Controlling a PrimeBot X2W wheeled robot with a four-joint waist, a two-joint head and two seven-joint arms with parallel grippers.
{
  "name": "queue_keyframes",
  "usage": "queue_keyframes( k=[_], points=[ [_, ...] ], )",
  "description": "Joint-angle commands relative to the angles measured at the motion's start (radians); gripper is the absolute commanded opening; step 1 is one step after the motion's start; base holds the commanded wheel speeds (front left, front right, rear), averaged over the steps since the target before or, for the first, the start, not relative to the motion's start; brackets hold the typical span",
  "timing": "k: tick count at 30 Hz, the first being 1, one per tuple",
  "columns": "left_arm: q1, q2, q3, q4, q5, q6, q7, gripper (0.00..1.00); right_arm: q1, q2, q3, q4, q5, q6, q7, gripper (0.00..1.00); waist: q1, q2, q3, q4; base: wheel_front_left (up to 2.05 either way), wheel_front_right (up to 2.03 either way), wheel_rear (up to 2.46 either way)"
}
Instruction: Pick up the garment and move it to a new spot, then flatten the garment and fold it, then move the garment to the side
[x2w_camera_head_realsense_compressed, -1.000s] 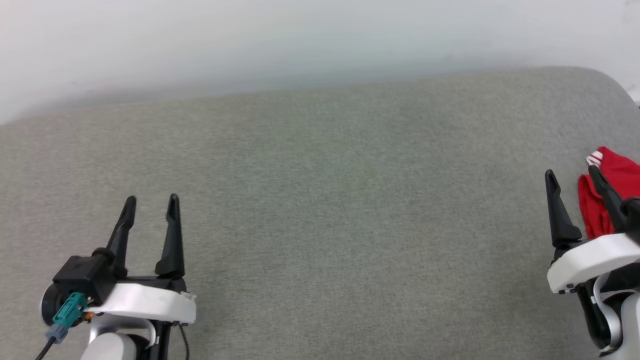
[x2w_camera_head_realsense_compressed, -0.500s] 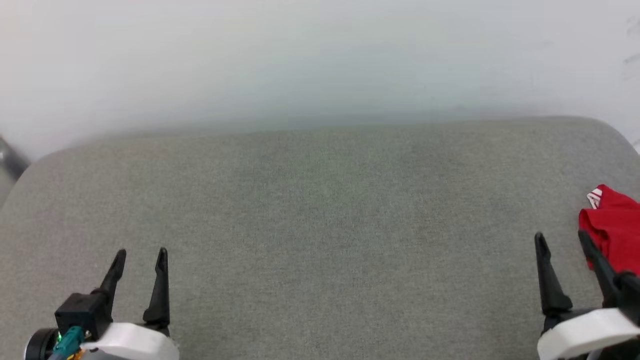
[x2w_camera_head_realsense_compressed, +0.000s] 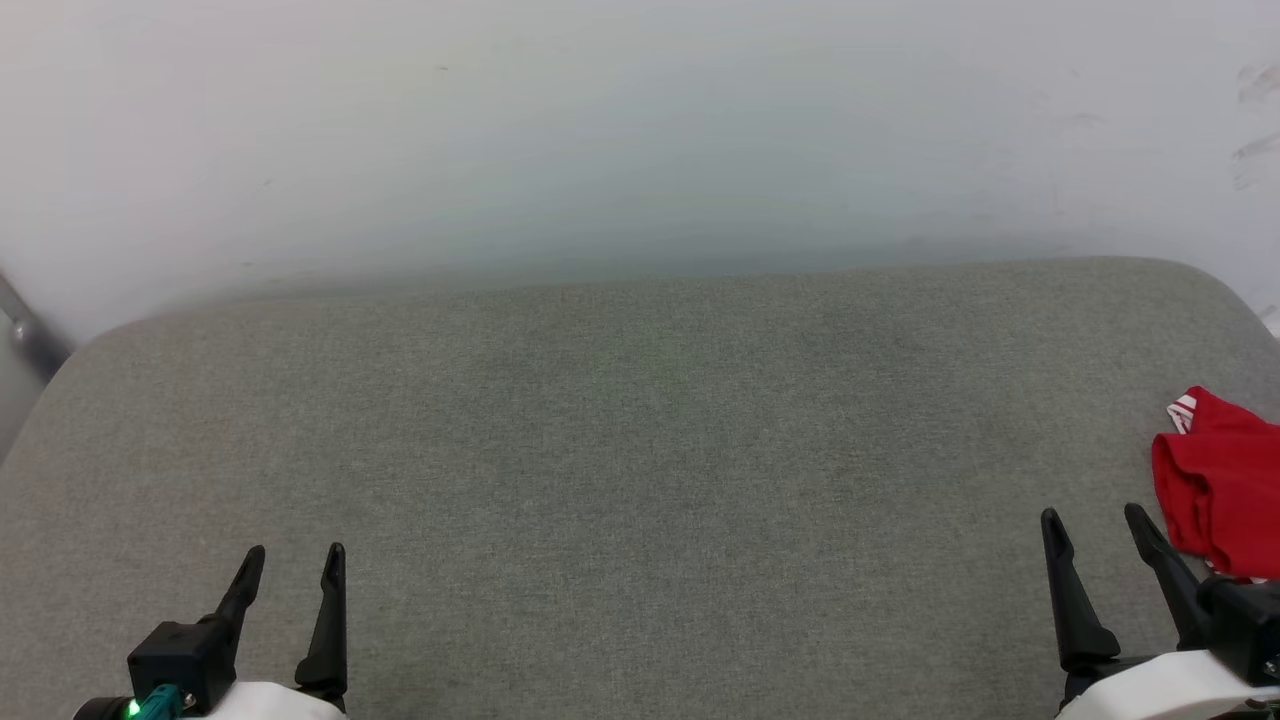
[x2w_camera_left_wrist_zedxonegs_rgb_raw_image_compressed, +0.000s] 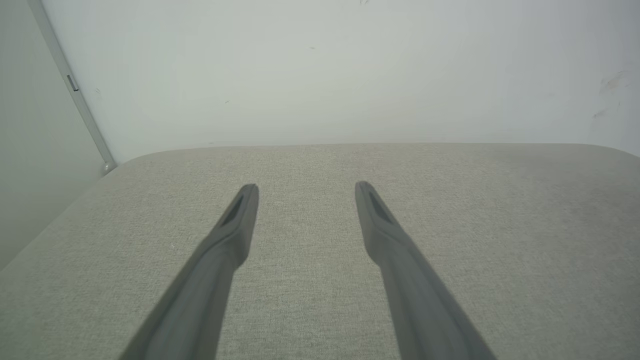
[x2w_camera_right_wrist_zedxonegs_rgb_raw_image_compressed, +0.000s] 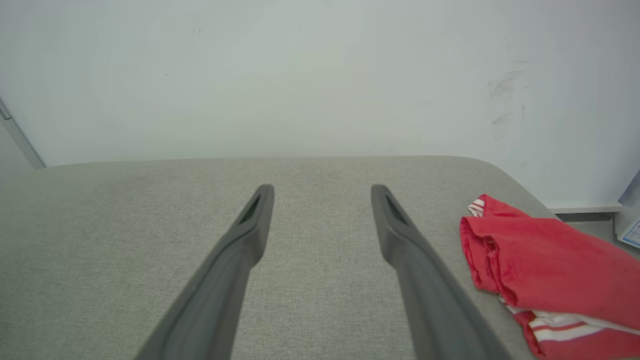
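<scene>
Right wrist view puts the loosely folded red jersey (x2w_camera_right_wrist_zedxonegs_rgb_raw_image_compressed: 545, 260) at the grey cushion's (x2w_camera_right_wrist_zedxonegs_rgb_raw_image_compressed: 125, 225) right edge, just beside the right gripper (x2w_camera_right_wrist_zedxonegs_rgb_raw_image_compressed: 322, 192), wide open and empty like the left gripper (x2w_camera_left_wrist_zedxonegs_rgb_raw_image_compressed: 306, 189); the set-aside looks done, so retreat without snagging cloth.

The garment (x2w_camera_head_realsense_compressed: 1220, 480) is a red shirt w/ red & white stripes on the trim. It's folded into 1 small, thick bundle & lies at the right edge of the grey cushion (x2w_camera_head_realsense_compressed: 640, 450).
</scene>
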Motion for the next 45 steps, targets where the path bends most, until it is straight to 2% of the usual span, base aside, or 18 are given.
queue_keyframes(
  k=[1,17,18,22,45],
  points=[
    [0.002,-0.003,0.001,0.003,0.000,0.003,-0.004,1.00,0.011,0.006,0.001,0.000,0.005,-0.001,-0.001,1.00,0.0001,0.0000,0.000,0.000,0.00,0.00,0.00],
    [-0.019,0.008,0.000,0.006,-0.013,0.009,0.000,1.00,0.016,0.007,0.009,-0.010,0.006,-0.001,-0.002,1.00,0.0001,0.0000,-0.001,-0.009,0.00,0.00,0.00],
    [-0.012,0.005,-0.001,0.009,-0.011,0.008,0.000,0.00,0.009,0.003,0.009,-0.005,0.006,0.000,0.000,0.00,0.0001,0.0000,-0.002,-0.009,0.00,0.00,0.00],
    [0.004,-0.020,-0.008,0.038,-0.024,0.006,0.007,0.00,0.014,0.003,0.012,0.030,0.025,0.000,0.000,0.00,0.0001,0.0000,-0.001,-0.009,0.00,0.00,0.00],
    [-0.062,-0.103,0.072,0.078,-0.366,-0.058,0.095,0.00,-0.071,-0.008,0.015,0.139,0.470,0.000,0.010,0.00,0.0001,0.0000,0.009,0.000,0.00,0.00,0.00]
  ],
)
